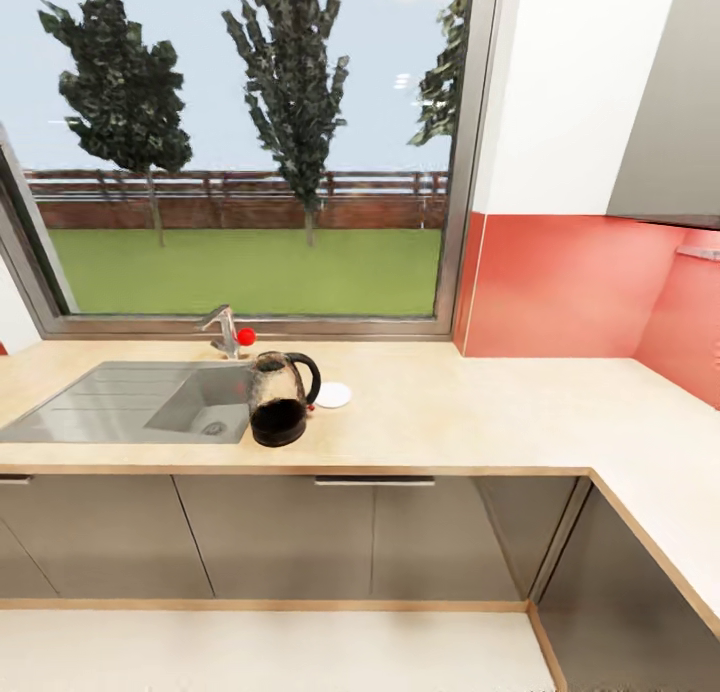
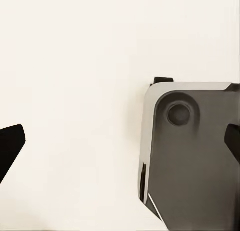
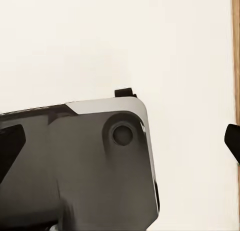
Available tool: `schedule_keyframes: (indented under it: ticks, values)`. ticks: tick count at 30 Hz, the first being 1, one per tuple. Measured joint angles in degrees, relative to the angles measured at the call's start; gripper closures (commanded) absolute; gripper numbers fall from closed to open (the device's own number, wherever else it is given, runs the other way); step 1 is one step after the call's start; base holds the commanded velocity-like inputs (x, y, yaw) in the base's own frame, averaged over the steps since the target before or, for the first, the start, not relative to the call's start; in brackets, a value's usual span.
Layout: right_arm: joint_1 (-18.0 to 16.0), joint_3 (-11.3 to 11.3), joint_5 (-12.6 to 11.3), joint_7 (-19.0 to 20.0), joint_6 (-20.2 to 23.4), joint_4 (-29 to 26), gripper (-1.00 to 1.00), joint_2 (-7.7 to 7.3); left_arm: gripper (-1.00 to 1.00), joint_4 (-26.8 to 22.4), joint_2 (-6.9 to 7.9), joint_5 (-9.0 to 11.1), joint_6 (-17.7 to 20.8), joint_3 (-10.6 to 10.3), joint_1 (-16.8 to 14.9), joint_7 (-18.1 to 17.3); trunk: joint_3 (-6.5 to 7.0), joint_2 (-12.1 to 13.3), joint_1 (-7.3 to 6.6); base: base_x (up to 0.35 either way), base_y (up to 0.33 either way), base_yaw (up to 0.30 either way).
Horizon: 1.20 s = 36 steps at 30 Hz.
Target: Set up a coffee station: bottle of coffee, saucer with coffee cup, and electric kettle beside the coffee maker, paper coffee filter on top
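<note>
Standing on the table [image 1: 480, 412], the electric kettle [image 1: 279, 397] is just to the right of the steel sink [image 1: 120, 402]. The kettle is upright. Its glass body is round, its lower part is dark, and its black loop handle points to the right. The saucer [image 1: 333, 395] lies flat on the table just to the right of the kettle, very close to the handle. I cannot tell if they touch. A grey tap [image 1: 222, 330] stands at the far side of the sink, and a small red ball [image 1: 246, 337] sits right beside it.

The table is long and light tan. It runs from left to right and then turns toward the near side on the right. Grey cupboard doors [image 1: 330, 537] are under it. Behind the table is a big window [image 1: 245, 142] with trees and green grass outside. The wall to the right of the window is white on top and red below. A grey cupboard [image 1: 670, 132] hangs on the far right.

The left pincer [image 2: 120, 143] is spread wide, with one dark fingertip [image 2: 10, 146] at each side of its picture and nothing between them. Below it are a pale floor and a corner of the robot's grey base [image 2: 195, 161].

The right pincer [image 3: 120, 143] is spread wide too, and holds nothing. It also looks down on the grey base [image 3: 85, 166] and the pale floor.
</note>
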Motion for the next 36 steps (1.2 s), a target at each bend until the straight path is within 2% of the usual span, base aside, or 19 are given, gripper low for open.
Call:
schedule_keyframes:
  ticks: [15, 18, 19, 21, 24, 27, 31, 34, 36]
  values:
    - [0.0, 0.0, 0.0, 0.1, 0.0, -1.5, -1.00, 0.04, -1.00, 0.0, 0.00, 0.1, -0.1, 0.0, -0.2, 0.0, 0.00, 0.0, -0.02, -0.020, -0.028, 0.001]
    - [0.0, 0.1, 0.2, -0.1, 0.1, -6.4, -1.00, 0.13, -1.00, 0.0, 0.10, 0.1, 0.0, 0.0, -0.2, 0.0, 0.00, 0.0, -0.02, 0.000, 0.000, 0.000]
    - [0.0, 0.1, 1.6, -0.1, 0.1, -11.6, -1.00, 0.01, -1.00, 0.1, 0.25, 0.0, 0.0, 0.0, -0.2, 0.0, 0.01, 0.0, -0.01, 0.000, 0.000, 0.000]
    - [0.0, 0.0, 3.2, -0.1, 0.2, -16.3, -1.00, -0.15, -1.00, 0.1, 0.33, 0.0, 0.0, -0.1, -0.2, 0.0, 0.00, 0.0, -0.02, 0.000, 0.000, 0.000]
    - [0.0, 0.0, 5.0, -0.1, 0.2, -20.6, -1.00, -0.21, -1.00, 0.1, 0.45, 0.0, 0.0, -0.1, -0.2, 0.0, 0.00, 0.0, -0.02, 0.000, 0.000, 0.000]
    - [0.0, 0.0, 8.0, 0.0, 0.3, -25.8, -1.00, -0.13, -1.00, 0.5, 0.63, 0.0, 0.0, -0.1, -0.2, 0.0, 0.00, 0.0, -0.02, 0.000, 0.000, 0.000]
    - [0.1, 0.1, 12.9, 0.0, 0.2, -28.7, -1.00, 0.19, -1.00, 2.0, 0.79, 0.0, 0.0, -0.1, -0.2, 0.0, 0.00, 0.0, -0.02, 0.000, 0.000, 0.000]
    - [0.1, 0.0, 18.6, -0.1, 0.1, -29.7, -1.00, 0.27, -1.00, 3.1, 0.79, 0.2, 0.0, -0.1, -0.2, 0.0, 0.00, 0.0, -0.02, 0.000, 0.000, 0.000]
    - [0.1, 0.0, 21.0, -0.1, 0.0, -30.0, -1.00, 0.28, -1.00, 3.5, 0.79, 0.2, 0.0, -0.1, -0.2, 0.0, 0.00, 0.0, -0.02, 0.000, 0.000, 0.000]
